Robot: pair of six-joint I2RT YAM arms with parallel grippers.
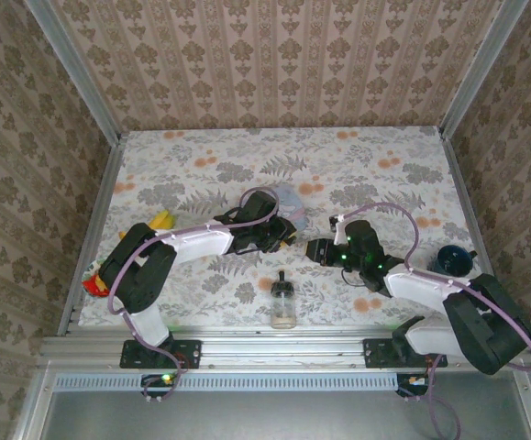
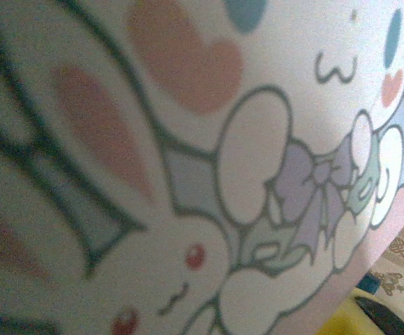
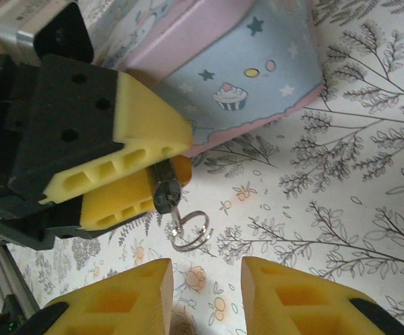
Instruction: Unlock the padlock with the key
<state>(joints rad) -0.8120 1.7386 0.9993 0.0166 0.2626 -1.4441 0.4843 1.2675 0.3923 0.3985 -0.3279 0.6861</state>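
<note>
In the right wrist view, my left gripper [image 3: 177, 162] is shut on the small dark padlock [image 3: 165, 193], held just above the table. The key [image 3: 176, 215] sticks out of the padlock's lower end, and its wire ring [image 3: 191, 234] hangs from it. My right gripper [image 3: 207, 269] stands open just short of the ring, with nothing between its yellow fingers. From above, the left gripper [image 1: 284, 236] and the right gripper [image 1: 314, 249] face each other at mid-table. The padlock is too small to make out there.
The pale blue cartoon tin [image 3: 257, 70] lies right behind the left gripper and close against the left wrist camera [image 2: 188, 139]. A glass bottle with a black cap [image 1: 283, 302] stands near the front edge. A dark cup [image 1: 452, 259] sits at the right, and yellow and red toys [image 1: 160, 220] at the left.
</note>
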